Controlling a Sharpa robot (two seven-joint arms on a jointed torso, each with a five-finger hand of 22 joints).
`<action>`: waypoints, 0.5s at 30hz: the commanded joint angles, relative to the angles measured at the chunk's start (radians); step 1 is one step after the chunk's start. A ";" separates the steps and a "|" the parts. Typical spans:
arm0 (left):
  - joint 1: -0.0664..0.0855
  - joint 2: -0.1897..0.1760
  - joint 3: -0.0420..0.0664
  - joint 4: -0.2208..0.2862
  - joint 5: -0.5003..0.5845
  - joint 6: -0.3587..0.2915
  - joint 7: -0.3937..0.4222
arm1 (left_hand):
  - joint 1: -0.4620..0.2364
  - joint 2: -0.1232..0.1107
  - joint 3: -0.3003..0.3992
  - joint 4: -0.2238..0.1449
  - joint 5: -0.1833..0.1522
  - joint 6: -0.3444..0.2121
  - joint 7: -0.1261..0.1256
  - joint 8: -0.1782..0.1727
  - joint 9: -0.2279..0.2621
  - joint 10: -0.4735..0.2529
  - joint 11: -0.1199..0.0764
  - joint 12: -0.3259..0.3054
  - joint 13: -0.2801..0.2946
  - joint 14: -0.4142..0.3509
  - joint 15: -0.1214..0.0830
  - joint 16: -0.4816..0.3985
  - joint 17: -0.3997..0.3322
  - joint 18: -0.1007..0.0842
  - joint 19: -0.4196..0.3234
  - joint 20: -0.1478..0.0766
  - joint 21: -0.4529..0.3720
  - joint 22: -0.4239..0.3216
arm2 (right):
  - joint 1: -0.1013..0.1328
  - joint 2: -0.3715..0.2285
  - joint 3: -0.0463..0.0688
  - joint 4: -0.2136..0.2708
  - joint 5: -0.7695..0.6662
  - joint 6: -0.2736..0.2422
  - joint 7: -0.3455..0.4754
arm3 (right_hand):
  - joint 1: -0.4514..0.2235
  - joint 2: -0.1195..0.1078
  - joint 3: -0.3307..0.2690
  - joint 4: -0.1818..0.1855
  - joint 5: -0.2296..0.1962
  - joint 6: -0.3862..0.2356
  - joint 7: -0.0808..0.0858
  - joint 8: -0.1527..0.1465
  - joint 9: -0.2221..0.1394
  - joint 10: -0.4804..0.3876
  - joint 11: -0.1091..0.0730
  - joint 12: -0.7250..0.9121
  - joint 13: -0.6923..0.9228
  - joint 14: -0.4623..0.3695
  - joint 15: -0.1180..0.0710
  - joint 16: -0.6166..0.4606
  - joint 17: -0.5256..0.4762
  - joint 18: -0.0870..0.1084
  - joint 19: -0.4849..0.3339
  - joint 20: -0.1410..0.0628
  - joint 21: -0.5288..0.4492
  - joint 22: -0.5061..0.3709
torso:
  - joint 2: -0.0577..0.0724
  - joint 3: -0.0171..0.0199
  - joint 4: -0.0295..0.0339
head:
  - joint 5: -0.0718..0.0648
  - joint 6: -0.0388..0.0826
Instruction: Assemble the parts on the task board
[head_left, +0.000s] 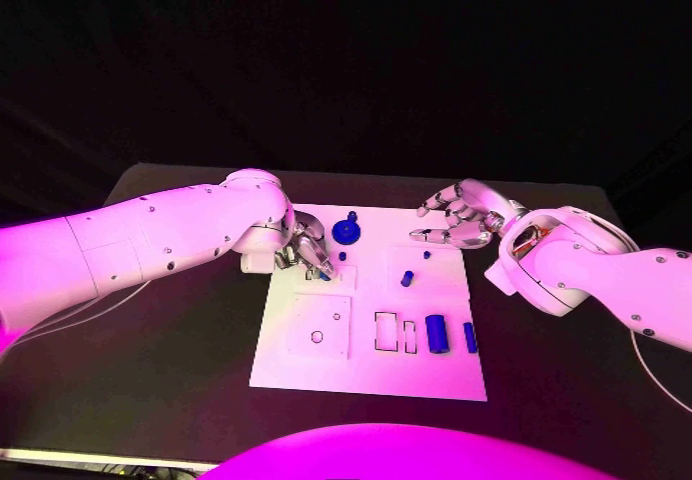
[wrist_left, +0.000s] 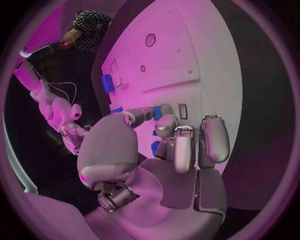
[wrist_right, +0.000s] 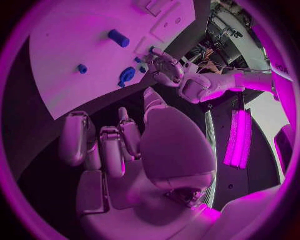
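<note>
A: Where are the parts sitting at this entry?

B: The task board (head_left: 289, 360) is lying mid-desk (head_left: 159, 330). A round blue knob-like part (head_left: 346, 231) is standing at its far edge, a small blue peg (head_left: 407, 278) is sitting near the middle, and two blue blocks (head_left: 436, 334) are resting at the near right beside open rectangular slots.

A: And the hands?

B: The left hand (head_left: 300, 248) is hovering over the board's far-left corner, fingers curled downward; a bit of blue is showing between them in the left wrist view, but I cannot tell whether it is pinching anything. The right hand (head_left: 459, 220) is hanging above the far-right edge, fingers apart, holding nothing.

A: Handling?

B: The parts are looking rigid, light and smooth, probably slippery plastic. I would be taking the peg by its sides with the fingertips, and the blocks across their narrow faces.

A: Any labels?

B: No readable writing on board or parts.
</note>
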 joint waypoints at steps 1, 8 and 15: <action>-0.002 0.002 -0.002 0.002 0.007 0.035 -0.002 | 0.027 0.040 0.104 -0.109 0.000 0.046 -0.041 -0.001 0.002 -0.007 -0.001 -0.005 0.001 0.102 -0.006 0.004 0.263 -0.020 0.005 -0.001 0.003 0.000 | -0.001 0.001 0.000 -0.001 -0.005 0.003 0.007 | -0.001 0.009 0.007 0.000 0.000 0.004 -0.001 0.007 -0.001 0.001 -0.005 0.005 0.041 0.090 -0.007 -0.005 0.208 0.005 -0.002 -0.007 -0.002 0.052 | 0.000 -0.0009 -0.0005 | 0.001 0.001; -0.002 0.002 -0.002 0.001 0.005 0.037 -0.003 | 0.027 0.040 0.104 -0.109 0.000 0.046 -0.041 -0.002 0.002 -0.007 -0.001 -0.005 0.002 0.102 -0.006 0.004 0.263 -0.020 0.006 -0.001 0.004 0.002 | -0.001 0.001 0.000 -0.001 -0.005 0.003 0.007 | -0.001 0.009 0.007 0.000 0.000 0.004 -0.001 0.007 -0.001 0.001 -0.005 0.005 0.041 0.090 -0.007 -0.005 0.208 0.005 -0.002 -0.007 -0.002 0.052 | 0.000 -0.0005 -0.0004 | 0.001 0.002; -0.002 0.004 -0.002 -0.003 0.000 0.036 -0.003 | 0.028 0.042 0.104 -0.111 0.000 0.047 -0.041 -0.002 0.002 -0.007 -0.001 -0.005 0.001 0.102 -0.006 0.004 0.263 -0.021 0.006 -0.001 0.004 0.002 | -0.001 0.002 0.000 -0.001 -0.005 0.002 0.007 | -0.001 0.009 0.007 0.000 0.000 0.004 -0.001 0.007 -0.001 0.001 -0.005 0.005 0.041 0.090 -0.007 -0.005 0.208 0.005 -0.002 -0.007 -0.002 0.052 | 0.000 -0.0002 -0.0005 | 0.001 0.002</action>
